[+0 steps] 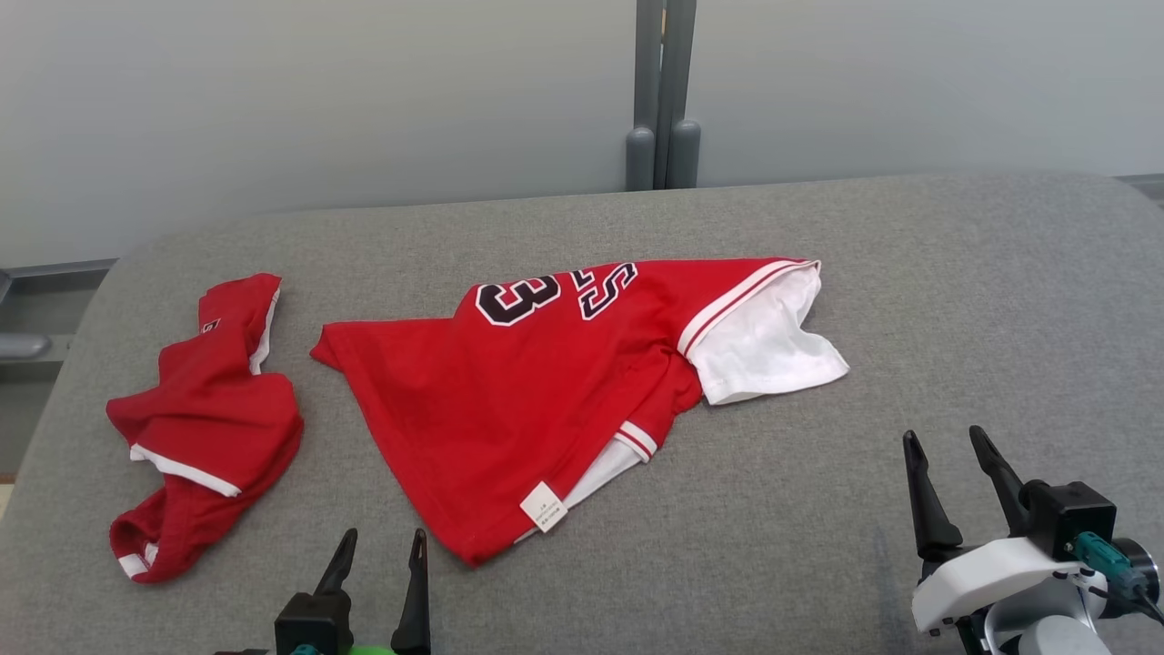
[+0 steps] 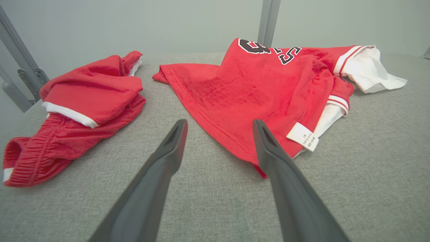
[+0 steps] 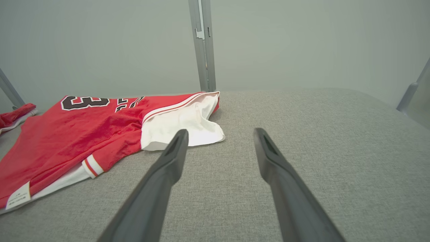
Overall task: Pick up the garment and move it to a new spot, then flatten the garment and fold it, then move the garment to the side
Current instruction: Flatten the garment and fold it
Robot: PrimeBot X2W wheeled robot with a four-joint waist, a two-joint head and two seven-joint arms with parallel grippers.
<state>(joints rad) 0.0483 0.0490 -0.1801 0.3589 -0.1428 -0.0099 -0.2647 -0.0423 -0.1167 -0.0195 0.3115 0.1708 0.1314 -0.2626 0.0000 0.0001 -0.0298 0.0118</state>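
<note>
Grey woven fabric (image 1: 909, 273) covers the work surface, with a pale wall behind it. At 7 o'clock in the head view, the left gripper (image 1: 385, 534) has its two dark fingers spread apart with nothing between them. The near corner of the red jersey (image 1: 509, 400) lies just beside its right finger. At 4 o'clock, the right gripper (image 1: 942, 434) is likewise released and empty over bare fabric, apart from the jersey.

The jersey lies rumpled at the centre of the surface. A black numeral 3 and some lettering show along its 12 o'clock edge. A white sleeve (image 1: 773, 350) spills out toward 3 o'clock, and a white care label (image 1: 543, 506) sits near the hem at 6 o'clock. A bunched pair of red shorts (image 1: 214, 409) with white trim lies at 9 o'clock, separated from the jersey by a narrow strip of fabric. A grey post (image 1: 664, 91) stands at 12 o'clock, behind the surface.
</note>
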